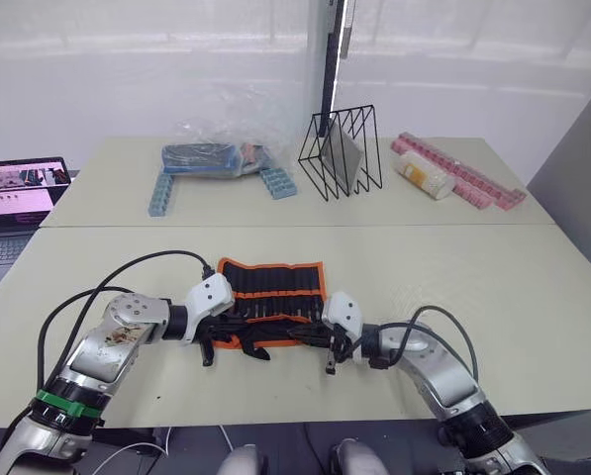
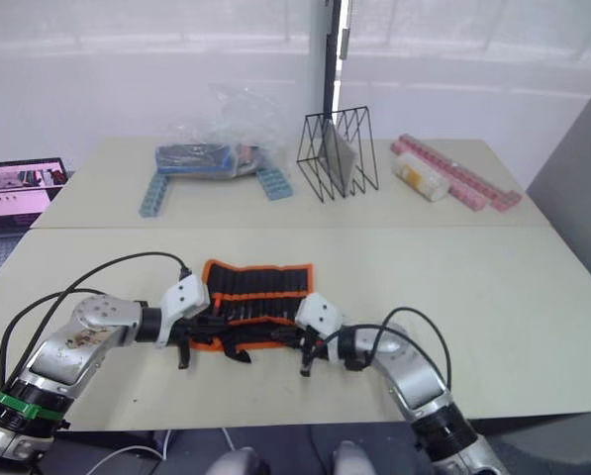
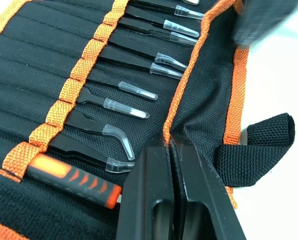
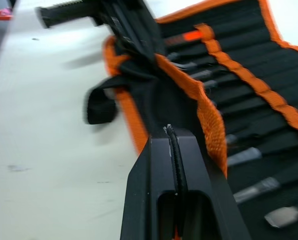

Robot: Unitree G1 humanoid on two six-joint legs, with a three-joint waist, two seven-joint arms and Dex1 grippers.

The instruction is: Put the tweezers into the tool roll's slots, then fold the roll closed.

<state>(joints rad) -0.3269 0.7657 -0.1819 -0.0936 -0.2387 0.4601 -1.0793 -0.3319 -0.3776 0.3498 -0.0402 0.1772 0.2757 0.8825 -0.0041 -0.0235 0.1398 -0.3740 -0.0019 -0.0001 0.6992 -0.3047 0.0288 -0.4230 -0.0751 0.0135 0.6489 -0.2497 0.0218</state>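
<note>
Tweezers [image 3: 134, 92] sit in the slots [image 3: 64, 95] already, clear-capped tips lying in a row across the inner face, with an orange-handled tool [image 3: 71, 176] at one end. So we judge the step in hand to be the fold. The roll [image 1: 273, 287] lies open on the near table [image 1: 533, 297], just ahead of both arms, its strap [image 3: 256, 147] trailing off the near edge.

Our left gripper [image 3: 171, 150] has its fingers pressed together on the orange-edged flap along the near side, at the strap end. Our right gripper [image 4: 172, 137] is likewise closed on that same hem further along, the fabric lifted into a ridge between the two grips. In the right wrist view the left gripper shows beyond the strap.

To do this well, we should raise both grips together and level, so the flap comes up as one sheet rather than twisting. We carry it over the capped tips and lay it flat before any rolling, since the tips poke past the slots and could catch the cloth or slide out. We keep the pinch on the hem only, not on a tweezer beneath. The strap should stay outside the fold, free for wrapping. Whether the flap reaches the far hem we cannot tell yet.
</note>
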